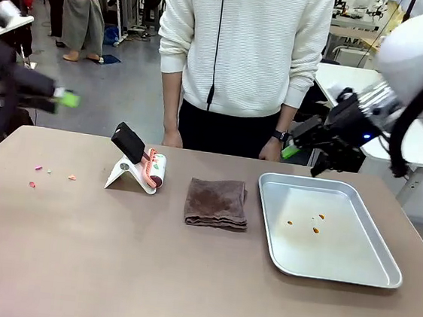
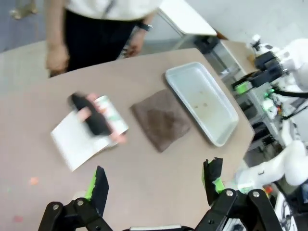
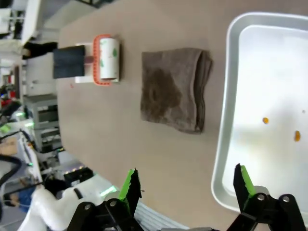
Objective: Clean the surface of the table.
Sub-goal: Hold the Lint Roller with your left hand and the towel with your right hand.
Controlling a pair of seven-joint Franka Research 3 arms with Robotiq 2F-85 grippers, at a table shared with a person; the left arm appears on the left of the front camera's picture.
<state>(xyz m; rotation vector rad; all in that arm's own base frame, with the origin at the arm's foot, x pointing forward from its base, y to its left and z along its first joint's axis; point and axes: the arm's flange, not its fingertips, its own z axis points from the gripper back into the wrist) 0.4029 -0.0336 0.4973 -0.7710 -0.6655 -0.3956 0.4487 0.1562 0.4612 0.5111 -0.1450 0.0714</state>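
Note:
The tan-brown table [image 1: 110,261] carries a few small pink and orange crumbs [image 1: 36,174] near its left side. My left gripper [image 1: 65,99] hovers blurred above the table's far left corner. In its wrist view the left gripper [image 2: 156,185] is open high over the table [image 2: 159,159], nothing between its fingers. My right gripper [image 1: 308,152] hangs above the far edge of the metal tray [image 1: 382,260]. It too is open and holds nothing in its wrist view [image 3: 186,185], over the tray's rim [image 3: 222,144] and the table [image 3: 120,139].
A lint roller [image 1: 154,169] leans on a white stand with a black handle. A folded brown cloth [image 1: 217,202] lies mid-table. The tray holds orange specks [image 1: 315,230]. A person in a white sweater [image 1: 242,48] stands at the far edge, hands [image 1: 172,138] hanging at the sides.

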